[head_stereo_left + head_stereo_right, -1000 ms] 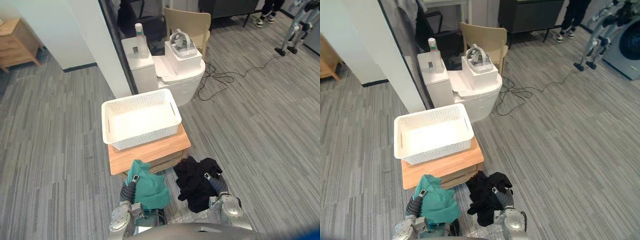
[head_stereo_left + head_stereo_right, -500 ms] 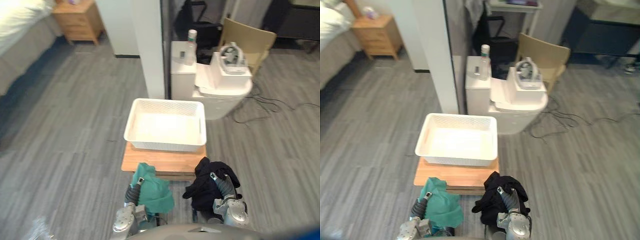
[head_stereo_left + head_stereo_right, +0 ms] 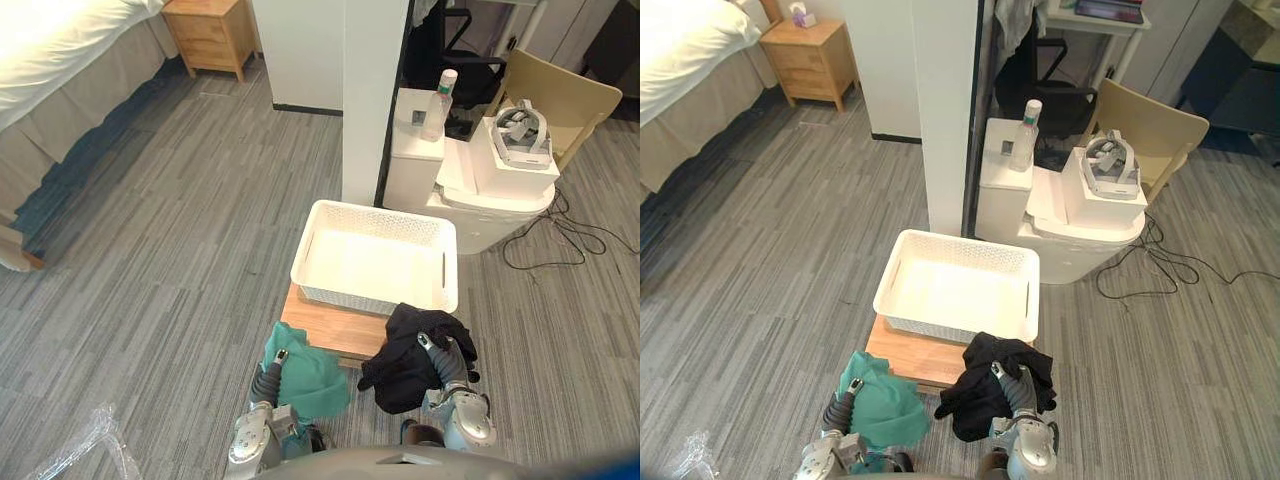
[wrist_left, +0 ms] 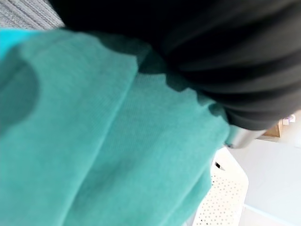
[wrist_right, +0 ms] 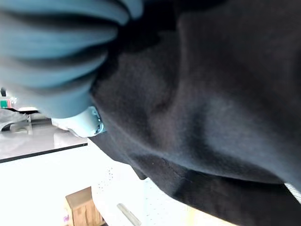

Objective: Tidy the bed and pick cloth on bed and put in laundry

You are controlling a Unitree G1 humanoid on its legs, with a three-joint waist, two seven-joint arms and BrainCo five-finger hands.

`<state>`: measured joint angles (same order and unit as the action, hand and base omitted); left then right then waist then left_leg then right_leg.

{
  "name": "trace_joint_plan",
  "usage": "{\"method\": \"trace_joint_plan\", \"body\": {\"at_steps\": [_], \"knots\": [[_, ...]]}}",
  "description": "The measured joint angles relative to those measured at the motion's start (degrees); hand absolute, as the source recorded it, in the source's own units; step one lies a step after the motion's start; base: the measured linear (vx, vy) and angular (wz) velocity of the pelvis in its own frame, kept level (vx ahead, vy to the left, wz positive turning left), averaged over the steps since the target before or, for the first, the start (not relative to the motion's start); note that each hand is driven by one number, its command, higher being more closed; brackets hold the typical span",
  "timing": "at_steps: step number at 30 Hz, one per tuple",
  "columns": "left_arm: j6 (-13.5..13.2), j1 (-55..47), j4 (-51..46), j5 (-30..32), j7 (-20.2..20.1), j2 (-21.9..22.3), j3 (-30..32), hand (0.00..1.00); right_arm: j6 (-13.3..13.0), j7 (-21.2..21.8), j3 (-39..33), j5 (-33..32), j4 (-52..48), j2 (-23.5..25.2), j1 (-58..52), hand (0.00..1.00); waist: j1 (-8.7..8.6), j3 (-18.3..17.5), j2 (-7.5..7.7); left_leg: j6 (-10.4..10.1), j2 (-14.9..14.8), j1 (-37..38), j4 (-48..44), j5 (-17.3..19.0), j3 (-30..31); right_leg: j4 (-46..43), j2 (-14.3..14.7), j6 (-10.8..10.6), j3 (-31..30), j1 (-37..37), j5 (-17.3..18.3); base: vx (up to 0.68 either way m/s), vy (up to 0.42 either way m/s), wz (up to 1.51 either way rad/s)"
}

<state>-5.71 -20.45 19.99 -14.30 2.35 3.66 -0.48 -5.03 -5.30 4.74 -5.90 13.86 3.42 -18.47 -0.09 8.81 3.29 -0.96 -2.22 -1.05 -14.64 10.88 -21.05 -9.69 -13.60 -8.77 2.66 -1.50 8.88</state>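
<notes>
A: Green cloth [image 3: 312, 382] is gripped in the left hand [image 3: 280, 357] and black cloth [image 3: 398, 372] in the right hand [image 3: 429, 346], both low at the near edge of the wooden tabletop [image 3: 330, 326].

B: Clenched or loose?

A: Clenched, both hands. The white basket [image 3: 381, 212] sits on that tabletop, and the bed [image 3: 60, 50] lies far left.

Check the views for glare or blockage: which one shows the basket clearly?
Left eye view: light washes out the bed, yet the white basket reads plainly. Left wrist view: green cloth hangs against the lens, basket corner beyond. Right wrist view: black cloth, close and dark.
</notes>
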Motion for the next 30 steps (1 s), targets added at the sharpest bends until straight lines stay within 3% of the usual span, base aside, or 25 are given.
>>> {"method": "trace_joint_plan", "body": {"at_steps": [2, 5, 7, 11, 14, 18, 23, 30], "knots": [[0.0, -0.89, -1.82, 0.34, -0.87, -0.04, -0.89, 1.0, 0.0, -0.01, -0.21, 0.04, -0.05, -0.12, 0.01, 1.0, -0.58, -0.38, -0.62, 0.97, -0.15, 0.0, 1.09, 1.58, -0.2, 1.12, 0.4, -0.25, 0.38, 0.07, -1.03, -0.01, 0.109, -0.03], [-0.01, -1.07, -3.61, 0.56, -2.45, -0.6, -1.74, 1.0, 0.08, 0.07, 0.25, 0.07, -2.51, 0.31, 0.09, 1.0, -0.52, -0.63, 0.67, 1.46, 0.61, -0.02, 1.61, 2.13, -1.94, 3.85, -0.23, -0.8, -0.51, 0.35, -4.13, -0.02, 0.156, -0.25], [-0.01, -0.64, -3.61, 1.59, -2.45, -1.44, -1.61, 1.0, 0.08, 0.12, 0.83, 0.06, -5.2, 0.22, 1.57, 1.0, -0.29, -1.16, 1.9, 1.73, 0.29, 0.03, 2.37, 2.16, -4.98, 3.4, 0.36, 0.31, -2.24, -2.01, -5.95, -0.04, 0.182, -0.59], [0.05, -0.84, -3.69, 1.69, -2.24, -4.38, -1.42, 1.0, -0.04, -0.53, 0.63, 0.64, -8.24, -0.03, 7.81, 1.0, -0.55, -1.14, 2.59, 2.07, -1.61, 0.13, 2.64, 2.15, -9.26, -8.02, 2.64, 2.67, 1.77, -7.29, -2.16, -0.01, 0.034, -0.69], [0.09, -0.62, -3.83, 1.68, -2.24, -4.65, -1.2, 1.0, -0.42, -2.01, -0.63, 1.83, -11.29, -0.45, 12.55, 1.0, -0.47, -1.49, 3.06, 2.03, -1.6, 0.23, 2.2, 1.98, -10.37, -3.4, 3.58, 2.79, 4.23, -5.29, -1.11, 0.04, -0.052, -0.28], [0.32, -0.68, -3.92, 1.14, -2.18, -2.67, -0.71, 1.0, -0.43, -3.94, -1.04, 2.82, -13.17, -4.12, 19.26, 1.0, 0.27, -0.41, 0.74, 2.13, -2.23, 1.79, 3.82, 0.78, -9.73, 7.29, 5.59, 2.93, 3.2, 0.18, -6.33, 0.04, -0.064, -0.29], [0.43, -0.97, -3.8, -0.9, -1.99, -2.1, -0.44, 1.0, -0.43, -4.31, 0.58, 2.82, -14.86, -6.99, 27.73, 1.0, 0.73, -0.47, 0.74, 1.39, -1.86, 5.11, 6.6, 0.33, -8.65, 11.85, 6.1, 2.92, 2.91, 4.26, -8.38, 0.01, -0.021, -0.12], [0.43, -1.02, -2.96, -2.63, -1.75, -2.73, -0.48, 1.0, -0.41, -4.25, 6.54, 2.83, -10.27, -8.66, 43.01, 1.0, 1.3, -0.47, 0.72, 2.11, -0.73, 5.12, 7.09, -0.18, -6.19, 14.11, 5.49, 2.18, 4.37, 6.12, -10.44, -0.06, -0.009, 0.14]]}}
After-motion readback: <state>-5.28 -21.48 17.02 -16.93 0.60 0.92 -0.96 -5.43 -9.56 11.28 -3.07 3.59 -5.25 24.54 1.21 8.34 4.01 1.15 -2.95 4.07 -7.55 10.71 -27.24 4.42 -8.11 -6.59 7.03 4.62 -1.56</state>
